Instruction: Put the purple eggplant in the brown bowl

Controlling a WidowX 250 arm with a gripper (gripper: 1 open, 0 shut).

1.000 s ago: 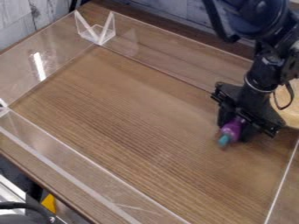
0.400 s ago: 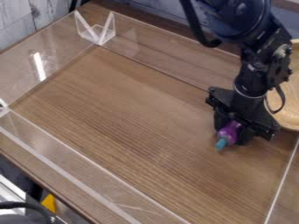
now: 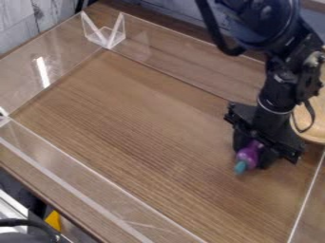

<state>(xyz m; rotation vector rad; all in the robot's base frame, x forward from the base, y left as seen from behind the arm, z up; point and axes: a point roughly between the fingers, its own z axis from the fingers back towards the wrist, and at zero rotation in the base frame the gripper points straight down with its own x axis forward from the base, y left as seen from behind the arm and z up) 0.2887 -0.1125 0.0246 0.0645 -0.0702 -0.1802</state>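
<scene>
The purple eggplant [image 3: 249,158] is at the right of the wooden table, its teal stem cap pointing toward the front. My black gripper [image 3: 258,150] comes down on it from above, with the fingers closed on either side of its purple body. I cannot tell if it touches the table. Just to the right, the brown bowl [image 3: 317,123] shows only as a light-brown rim cut off by the frame edge and partly hidden behind the arm.
Clear acrylic walls [image 3: 76,180] fence the wooden table [image 3: 127,104] on the left, front and back. A clear folded plastic stand [image 3: 105,31] sits at the back left corner. The dark arm reaches in from the top right.
The gripper and the eggplant in it have shifted a little toward the front. The arm above has swung leftward across the top.
</scene>
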